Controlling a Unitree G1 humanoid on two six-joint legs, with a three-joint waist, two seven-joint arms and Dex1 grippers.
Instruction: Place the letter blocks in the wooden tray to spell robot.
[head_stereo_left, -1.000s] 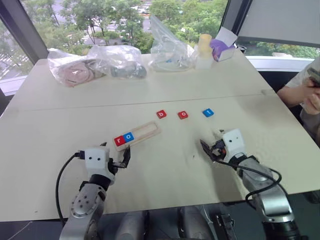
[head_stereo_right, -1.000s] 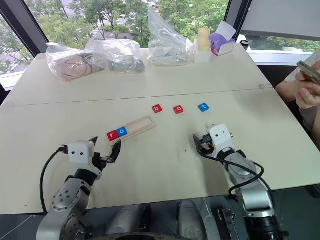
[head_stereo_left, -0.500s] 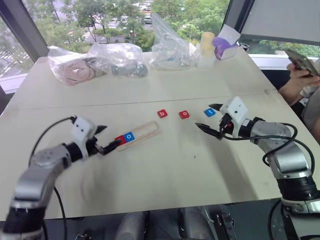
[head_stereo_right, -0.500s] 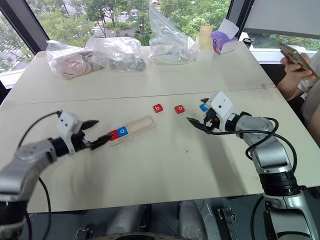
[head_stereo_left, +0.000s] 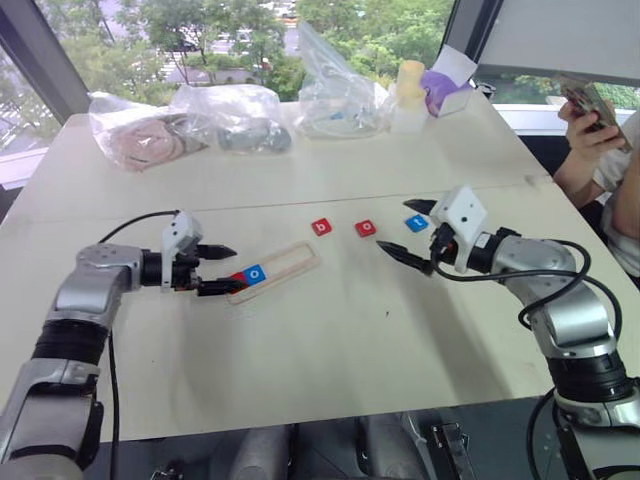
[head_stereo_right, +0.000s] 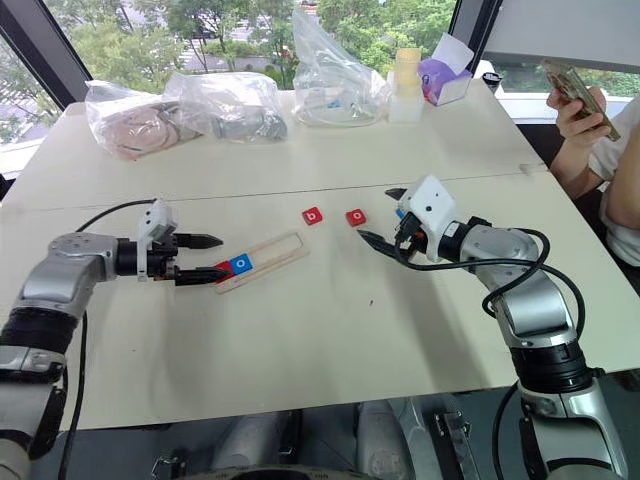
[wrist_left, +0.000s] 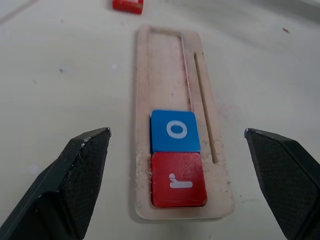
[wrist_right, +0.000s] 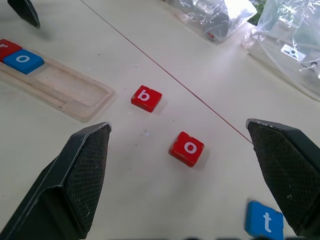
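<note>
The wooden tray (head_stereo_left: 290, 263) lies slantwise on the table, with a red "r" block (wrist_left: 178, 179) and a blue "o" block (wrist_left: 175, 131) side by side at its left end. Three letter blocks lie loose to its right: red "b" (wrist_right: 146, 98), red "o" (wrist_right: 186, 148) and blue "t" (wrist_right: 264, 220). My left gripper (head_stereo_left: 238, 269) is open and empty, pointing at the tray's left end, one finger on each side of the "r" block. My right gripper (head_stereo_left: 392, 223) hovers open and empty between the red "o" and the blue "t".
Clear plastic bags (head_stereo_left: 230, 115) with odds and ends, a cream bottle (head_stereo_left: 408, 95) and a purple box (head_stereo_left: 445, 92) line the table's far edge. A person holding a phone (head_stereo_left: 590, 130) sits at the right side. A seam (head_stereo_left: 120, 213) crosses the table.
My left arm has swung out to the left, its gripper now pointing sideways at the tray's left end. My right gripper rose and moved up towards the loose blocks. Both stayed open.
</note>
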